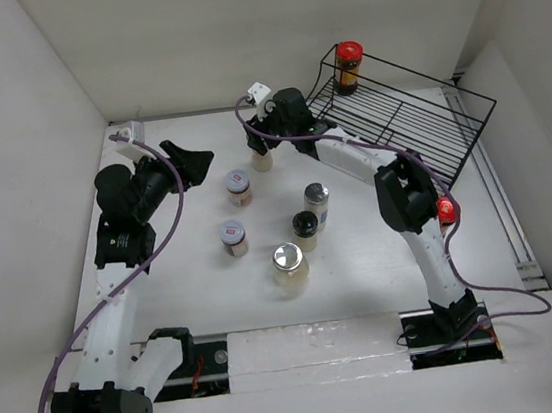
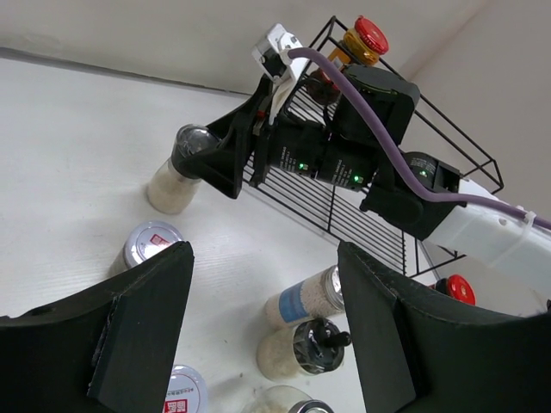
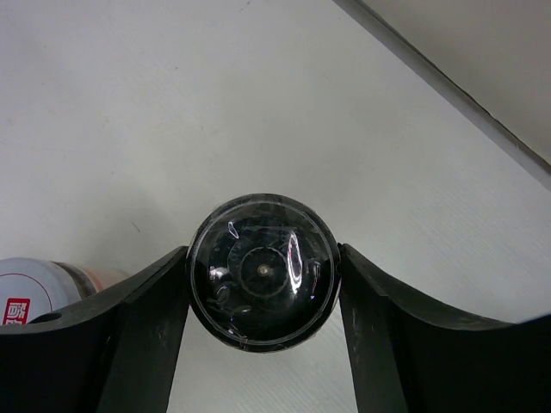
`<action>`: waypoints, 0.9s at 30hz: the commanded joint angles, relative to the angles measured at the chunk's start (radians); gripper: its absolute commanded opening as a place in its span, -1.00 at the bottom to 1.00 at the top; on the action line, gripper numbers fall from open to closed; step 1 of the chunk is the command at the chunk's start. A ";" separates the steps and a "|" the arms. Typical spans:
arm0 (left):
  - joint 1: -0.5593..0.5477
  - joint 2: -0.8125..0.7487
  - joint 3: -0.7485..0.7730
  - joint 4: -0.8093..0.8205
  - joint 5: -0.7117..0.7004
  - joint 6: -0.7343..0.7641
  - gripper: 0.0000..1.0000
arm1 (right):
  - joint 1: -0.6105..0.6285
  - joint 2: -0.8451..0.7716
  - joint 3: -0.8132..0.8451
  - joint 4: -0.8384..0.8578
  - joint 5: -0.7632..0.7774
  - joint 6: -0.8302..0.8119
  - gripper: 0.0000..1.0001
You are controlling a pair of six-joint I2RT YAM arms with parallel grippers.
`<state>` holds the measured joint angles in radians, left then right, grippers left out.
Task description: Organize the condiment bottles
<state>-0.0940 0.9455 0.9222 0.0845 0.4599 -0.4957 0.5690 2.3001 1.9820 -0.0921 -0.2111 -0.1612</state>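
My right gripper (image 1: 262, 140) reaches to the far middle of the table and is shut on a black-capped spice jar (image 3: 263, 271), one finger on each side of the cap. The left wrist view shows this pale-filled jar (image 2: 175, 175) low at the table. My left gripper (image 1: 188, 161) is open and empty, left of that jar. Two white-capped jars with red labels (image 1: 238, 186) (image 1: 232, 237), a silver-capped blue-label jar (image 1: 317, 201), a black-capped jar (image 1: 305, 228) and a wider silver-lidded jar (image 1: 289, 265) stand mid-table. A red-capped jar (image 1: 347, 65) stands on the wire rack (image 1: 416, 119).
The black wire rack fills the far right, raised on its frame. A red cap (image 1: 447, 209) shows beside my right arm's elbow, its body hidden. My right forearm crosses above the table between the rack and the jar group. White walls close in on all sides.
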 commanded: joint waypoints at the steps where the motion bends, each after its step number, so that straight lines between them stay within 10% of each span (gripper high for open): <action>1: 0.007 -0.007 -0.003 0.043 0.022 -0.004 0.26 | 0.002 -0.080 -0.006 0.081 0.003 0.009 0.17; 13: 0.007 -0.007 -0.003 0.043 0.019 -0.014 0.26 | -0.152 -0.577 -0.170 0.302 -0.090 0.086 0.17; 27: 0.007 -0.016 0.007 0.024 -0.003 0.008 0.26 | -0.509 -0.656 -0.115 0.201 -0.022 0.120 0.15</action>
<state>-0.0914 0.9455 0.9222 0.0841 0.4614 -0.5026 0.0784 1.6398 1.8240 0.1009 -0.2256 -0.0586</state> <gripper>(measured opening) 0.635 0.692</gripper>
